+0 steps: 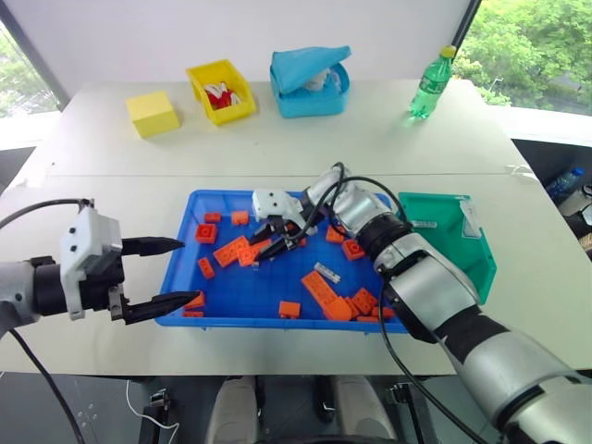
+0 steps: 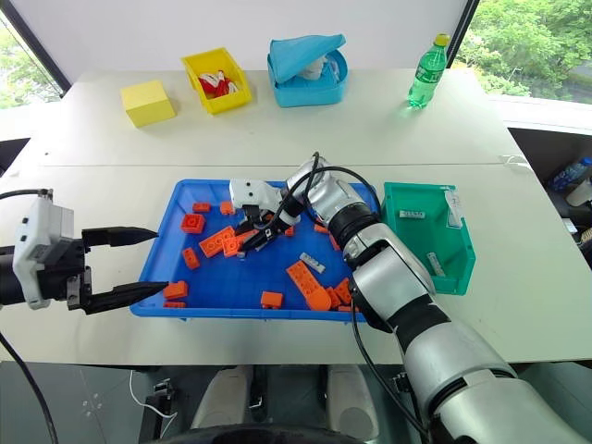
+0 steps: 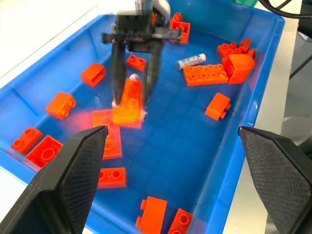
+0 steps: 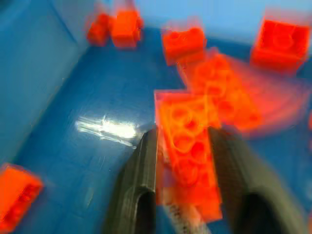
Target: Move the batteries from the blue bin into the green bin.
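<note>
the left gripper [image 1: 166, 275] hangs with jaws wide apart at the blue bin's [image 1: 185, 228] near-left rim, while further in the right gripper [image 3: 130, 100] is clamped on an orange brick [image 3: 129, 103] and a battery [image 4: 181, 215] beneath, another battery [image 1: 326, 272] lying nearby, the green bin [image 1: 442, 236] alongside.

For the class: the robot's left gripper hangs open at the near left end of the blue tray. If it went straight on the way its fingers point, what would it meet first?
Probably the loose orange bricks on the floor of the blue tray, just ahead of the left gripper, before the right gripper. Depth is hard to judge.
</note>
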Robot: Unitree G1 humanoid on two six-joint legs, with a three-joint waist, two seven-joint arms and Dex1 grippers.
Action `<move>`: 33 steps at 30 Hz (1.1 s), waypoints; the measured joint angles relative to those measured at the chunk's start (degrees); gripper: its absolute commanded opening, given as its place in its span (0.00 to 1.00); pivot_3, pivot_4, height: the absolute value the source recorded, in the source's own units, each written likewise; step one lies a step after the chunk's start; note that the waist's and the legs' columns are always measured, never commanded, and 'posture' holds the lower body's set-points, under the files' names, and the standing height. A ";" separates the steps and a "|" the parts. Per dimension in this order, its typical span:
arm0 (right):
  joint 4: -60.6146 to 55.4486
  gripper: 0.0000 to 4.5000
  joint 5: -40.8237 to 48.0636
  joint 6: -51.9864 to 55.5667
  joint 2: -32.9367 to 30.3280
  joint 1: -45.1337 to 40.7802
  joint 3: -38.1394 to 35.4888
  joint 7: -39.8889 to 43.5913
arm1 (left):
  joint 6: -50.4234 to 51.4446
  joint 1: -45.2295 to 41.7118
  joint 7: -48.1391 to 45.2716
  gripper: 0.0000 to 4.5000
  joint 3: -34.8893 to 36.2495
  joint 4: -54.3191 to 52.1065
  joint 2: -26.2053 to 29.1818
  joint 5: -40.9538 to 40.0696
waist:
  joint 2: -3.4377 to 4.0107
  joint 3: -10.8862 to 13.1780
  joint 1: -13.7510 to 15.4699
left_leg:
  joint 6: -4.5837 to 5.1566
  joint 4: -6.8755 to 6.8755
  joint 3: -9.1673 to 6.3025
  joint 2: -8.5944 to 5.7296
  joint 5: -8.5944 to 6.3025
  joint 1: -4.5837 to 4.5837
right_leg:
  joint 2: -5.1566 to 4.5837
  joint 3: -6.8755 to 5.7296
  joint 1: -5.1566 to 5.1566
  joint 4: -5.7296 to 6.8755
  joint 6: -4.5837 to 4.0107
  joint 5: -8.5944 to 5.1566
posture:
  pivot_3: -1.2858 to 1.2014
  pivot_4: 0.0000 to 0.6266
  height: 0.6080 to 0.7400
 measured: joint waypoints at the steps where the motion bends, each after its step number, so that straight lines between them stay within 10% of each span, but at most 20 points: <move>1: -0.01 0.18 -0.03 0.18 0.00 0.00 -0.03 0.00 | 0.00 -0.21 0.00 1.00 -0.14 0.21 0.00 0.02 | 0.01 0.00 -0.01 | 0.00 0.00 0.01 0.00 0.00 0.00 | 0.00 0.01 -0.01 0.00 0.00 0.00 | 0.52 0.24 0.97; 20: -18.55 0.18 0.82 10.37 0.18 4.14 0.25 -0.36 | -0.42 -3.14 -0.08 1.00 -2.73 1.96 0.03 0.78 | -0.01 0.00 0.12 | -0.02 -0.02 0.00 -0.01 0.01 0.00 | -0.02 -0.01 -0.01 0.03 0.00 0.00 | 0.52 0.24 0.97; 25: -26.59 0.67 0.29 15.74 -5.19 8.70 0.92 0.63 | -0.41 -3.11 -0.07 1.00 -2.73 1.89 0.02 0.89 | -0.01 -0.01 0.14 | -0.02 -0.03 -0.02 -0.01 0.01 -0.01 | -0.01 -0.02 -0.02 0.03 0.00 0.00 | 0.52 0.24 0.97; 33: -40.39 0.67 0.18 26.02 -7.66 16.28 3.07 -2.55 | -0.47 -4.39 0.03 1.00 -5.64 2.69 -0.38 0.96 | -0.02 -0.01 -0.02 | -0.03 -0.02 -0.03 0.00 0.02 0.01 | 0.04 -0.01 -0.05 0.09 0.00 0.00 | 0.52 0.24 0.97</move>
